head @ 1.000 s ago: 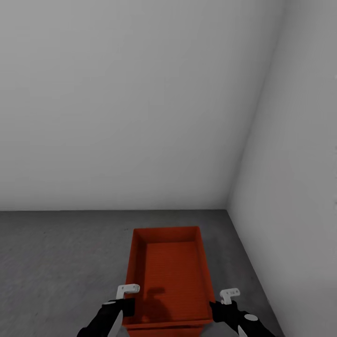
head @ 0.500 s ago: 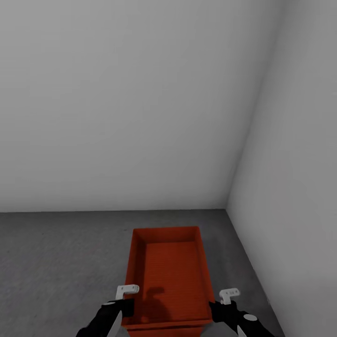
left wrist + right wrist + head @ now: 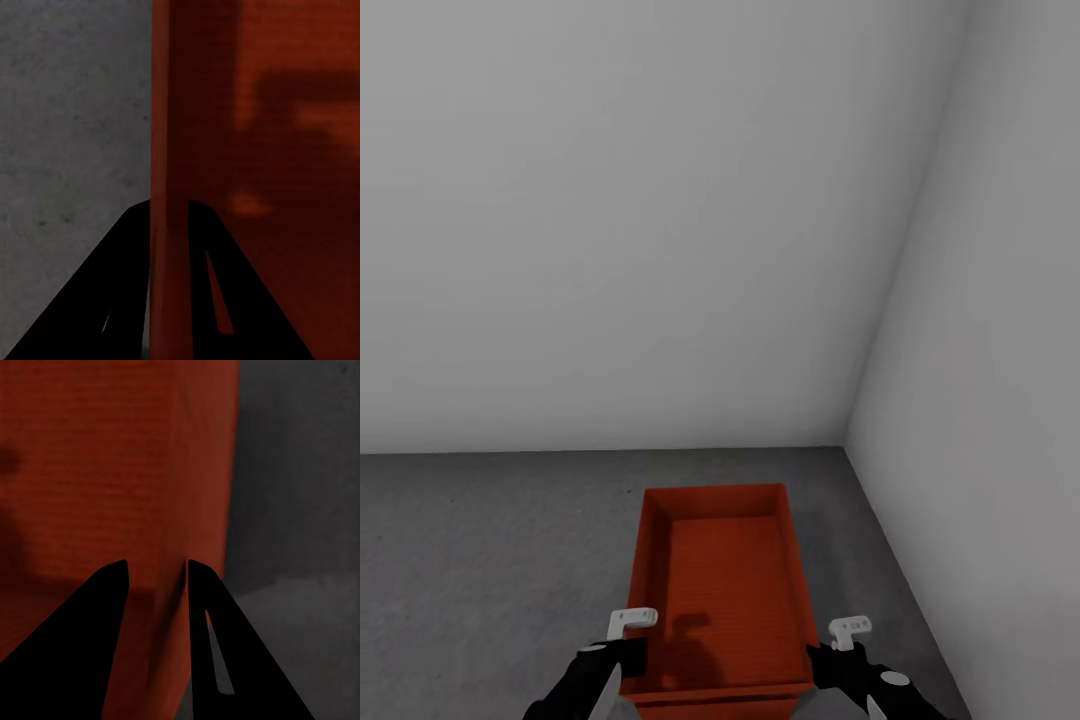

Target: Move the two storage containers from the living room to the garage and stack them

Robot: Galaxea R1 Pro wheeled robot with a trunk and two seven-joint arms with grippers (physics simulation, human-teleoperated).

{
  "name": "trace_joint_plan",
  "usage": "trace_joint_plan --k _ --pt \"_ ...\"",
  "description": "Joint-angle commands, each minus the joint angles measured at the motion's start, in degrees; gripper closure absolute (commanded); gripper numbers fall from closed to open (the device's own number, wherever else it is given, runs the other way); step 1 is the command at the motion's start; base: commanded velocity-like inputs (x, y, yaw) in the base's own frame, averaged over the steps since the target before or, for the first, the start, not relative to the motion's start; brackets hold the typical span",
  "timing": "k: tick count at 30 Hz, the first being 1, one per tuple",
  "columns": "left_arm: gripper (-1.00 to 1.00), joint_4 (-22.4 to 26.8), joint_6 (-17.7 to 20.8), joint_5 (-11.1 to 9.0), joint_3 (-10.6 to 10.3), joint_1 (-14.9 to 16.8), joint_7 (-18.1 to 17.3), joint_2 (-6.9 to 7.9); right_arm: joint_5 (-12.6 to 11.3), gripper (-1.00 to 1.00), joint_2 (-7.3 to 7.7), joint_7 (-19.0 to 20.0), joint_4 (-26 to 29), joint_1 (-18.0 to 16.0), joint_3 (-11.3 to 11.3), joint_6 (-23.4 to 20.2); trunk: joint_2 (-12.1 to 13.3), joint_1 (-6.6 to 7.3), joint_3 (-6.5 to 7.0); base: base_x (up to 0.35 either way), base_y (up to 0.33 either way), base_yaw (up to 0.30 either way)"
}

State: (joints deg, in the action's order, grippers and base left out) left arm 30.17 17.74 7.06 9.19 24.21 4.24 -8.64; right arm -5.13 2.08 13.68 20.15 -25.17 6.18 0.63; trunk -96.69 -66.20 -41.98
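Holding: one container (image 3: 720, 590) is carried between both arms, low in the head view, in the garage corner
Container: orange-red, open-topped, nothing in it; its long axis runs straight away from the robot toward the back wall (image 3: 640, 230)
Place: over the floor (image 3: 480, 540), dark grey speckled concrete, near where the back wall meets the right wall (image 3: 1000, 400)
Left gripper (image 3: 163, 225): closed on the container's left long wall — the left wrist view shows one finger outside over the floor and one inside against the red wall
Right gripper (image 3: 156, 585): closed on the right long wall the same way — the rim sits between its two dark fingers in the right wrist view
Grip points: both near the robot's end of the box, roughly opposite each other, so the far end hangs out ahead unsupported
Height: I cannot tell whether the base touches the floor or hangs just above it
Key relation: the box lies dead ahead and centred between the arms, neither arm nearer, with its far end close to the corner
Step, as I judge it: setting this container down here
Next move calls for: both arms lowering evenly so the box lands flat, then both letting go together
Risk: an uneven drop could tilt the box about its long axis
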Motion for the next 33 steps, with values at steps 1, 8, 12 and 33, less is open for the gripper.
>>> trace_joint_plan --k 1,8,12,33 --pt "1.0 1.6 -1.5 -0.3 1.4 0.0 0.2 -0.14 -0.6 1.0 -0.59 1.5 -0.1 0.0 0.8 0.1 0.0 0.01 -0.06 0.0 0.0 0.0" --pt "1.0 1.6 -1.5 -0.3 1.4 0.0 0.2 -0.15 -0.6 1.0 -0.59 1.5 -0.1 0.0 0.8 0.1 -0.8 -0.43 -0.42 0.0 0.0 0.0" --pt "1.0 1.6 -1.5 -0.3 1.4 0.0 0.2 -0.15 -0.6 1.0 -0.59 1.5 -0.1 0.0 0.8 0.1 -2.4 -1.31 -1.13 0.0 0.0 0.0" --pt "1.0 1.6 -1.5 -0.3 1.4 0.0 0.2 -0.24 -0.5 1.0 -0.59 1.5 -0.1 0.0 0.8 0.1 -3.2 -1.75 -1.49 0.0 0.0 0.0"
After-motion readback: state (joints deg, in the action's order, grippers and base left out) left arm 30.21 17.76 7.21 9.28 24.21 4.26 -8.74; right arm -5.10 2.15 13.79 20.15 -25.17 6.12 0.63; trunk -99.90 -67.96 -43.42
